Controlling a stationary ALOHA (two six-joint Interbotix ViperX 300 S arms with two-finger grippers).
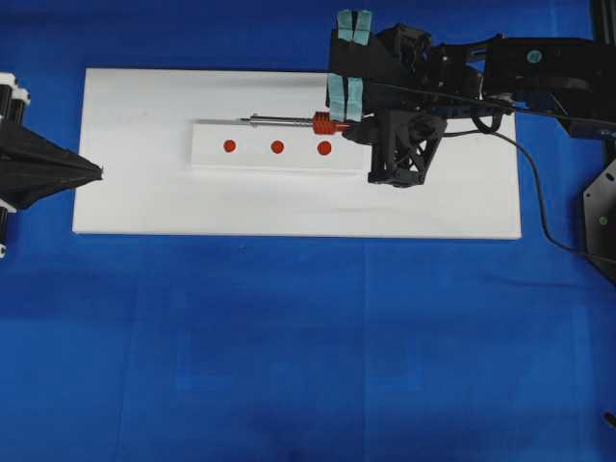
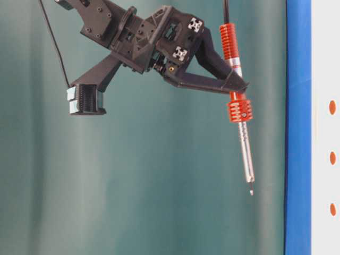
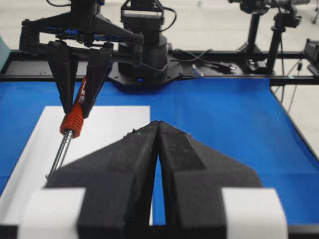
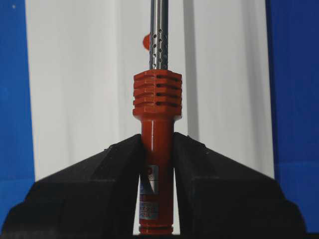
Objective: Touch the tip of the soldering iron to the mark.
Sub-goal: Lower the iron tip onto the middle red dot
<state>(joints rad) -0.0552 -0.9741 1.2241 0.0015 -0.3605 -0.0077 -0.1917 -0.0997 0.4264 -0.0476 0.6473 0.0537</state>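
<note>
The soldering iron [image 1: 289,121] has an orange-red ribbed handle and a thin silver shaft. My right gripper [image 1: 348,129] is shut on its handle [image 4: 157,94] and holds it in the air, shaft pointing left. Three red marks [image 1: 277,147] lie in a row on a raised white strip. From overhead the tip lies just beyond the strip's far edge, near the left mark [image 1: 229,146]. At table level the tip [image 2: 251,192] hangs clear of the board. One mark [image 4: 146,41] peeks from behind the shaft. My left gripper [image 1: 99,171] is shut and empty at the board's left edge [image 3: 157,124].
The white board [image 1: 144,202] lies on a blue cloth [image 1: 289,337]. The iron's black cord [image 1: 534,192] trails off to the right past the right arm. Two teal-taped pads [image 1: 345,94] stick out from the right arm over the board's far edge.
</note>
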